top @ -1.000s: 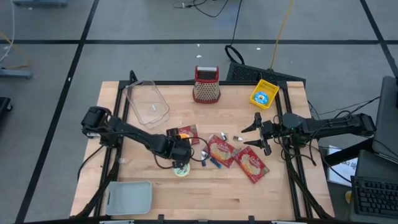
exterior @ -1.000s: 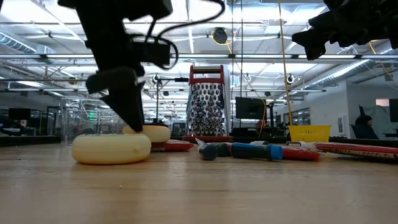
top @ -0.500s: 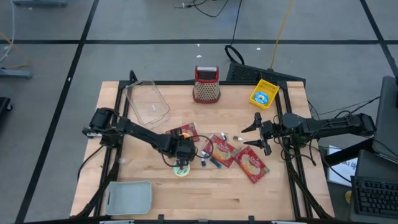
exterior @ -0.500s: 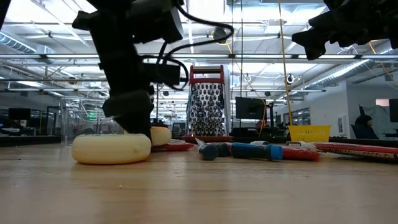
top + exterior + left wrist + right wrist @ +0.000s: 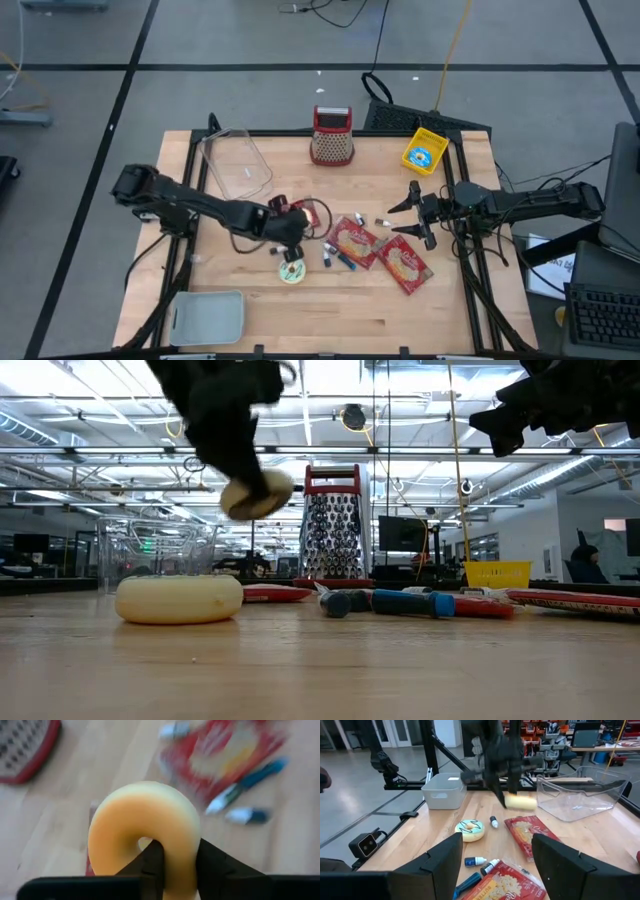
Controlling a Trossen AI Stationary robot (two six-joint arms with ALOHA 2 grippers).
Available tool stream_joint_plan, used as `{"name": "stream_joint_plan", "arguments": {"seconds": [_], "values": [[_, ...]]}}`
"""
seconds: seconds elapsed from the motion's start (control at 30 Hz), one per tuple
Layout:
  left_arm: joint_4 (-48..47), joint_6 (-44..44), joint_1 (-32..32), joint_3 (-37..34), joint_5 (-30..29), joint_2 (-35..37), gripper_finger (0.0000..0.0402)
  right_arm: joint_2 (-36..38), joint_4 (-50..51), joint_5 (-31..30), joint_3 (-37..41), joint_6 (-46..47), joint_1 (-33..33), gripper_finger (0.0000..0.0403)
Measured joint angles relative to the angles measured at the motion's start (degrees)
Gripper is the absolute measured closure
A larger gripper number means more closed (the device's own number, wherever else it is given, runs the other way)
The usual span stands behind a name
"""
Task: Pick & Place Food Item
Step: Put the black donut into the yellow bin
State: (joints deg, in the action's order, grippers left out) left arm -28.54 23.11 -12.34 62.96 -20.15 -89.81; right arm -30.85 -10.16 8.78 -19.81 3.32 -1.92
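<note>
Left pincer [image 5: 175, 865] is clamped through the ring wall of a plain donut [image 5: 145, 832], held clear above the table [image 5: 330, 320], near the frosted donut [image 5: 292, 272]. Judged light, soft, crushable; rim grip suits. Right pincer [image 5: 412, 212] stands open, idle.

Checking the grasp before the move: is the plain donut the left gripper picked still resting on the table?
No, the low view shows the plain donut held in the left gripper, in the air above the table.

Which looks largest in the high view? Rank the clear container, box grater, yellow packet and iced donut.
1. clear container
2. box grater
3. yellow packet
4. iced donut
Grater and packet look close in size, so their order is unsure.
</note>
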Motion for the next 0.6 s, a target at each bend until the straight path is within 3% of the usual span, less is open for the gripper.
{"name": "stream_joint_plan", "arguments": {"seconds": [0.2, 0.33, 0.47, 0.6], "values": [[14.7, -0.2, 0.0, 0.0, 5.8, 4.5, 0.0333, -0.7, -2.4, 0.0, 0.0, 0.5, 0.0, 0.0174], [25.6, -0.3, 0.1, 0.0, 14.1, 5.0, 0.0322, -2.9, -5.5, 0.0, 0.0, 0.5, 0.0, 0.0174], [33.7, -0.3, 0.1, 0.0, 21.9, 5.0, 0.0327, -7.1, -12.3, 0.0, 0.0, 0.5, 0.0, 0.0174], [37.8, -0.3, 0.1, 0.0, 24.7, 5.0, 0.0334, -12.8, -21.8, 0.3, 0.0, 0.5, 0.0, 0.0174]]}}
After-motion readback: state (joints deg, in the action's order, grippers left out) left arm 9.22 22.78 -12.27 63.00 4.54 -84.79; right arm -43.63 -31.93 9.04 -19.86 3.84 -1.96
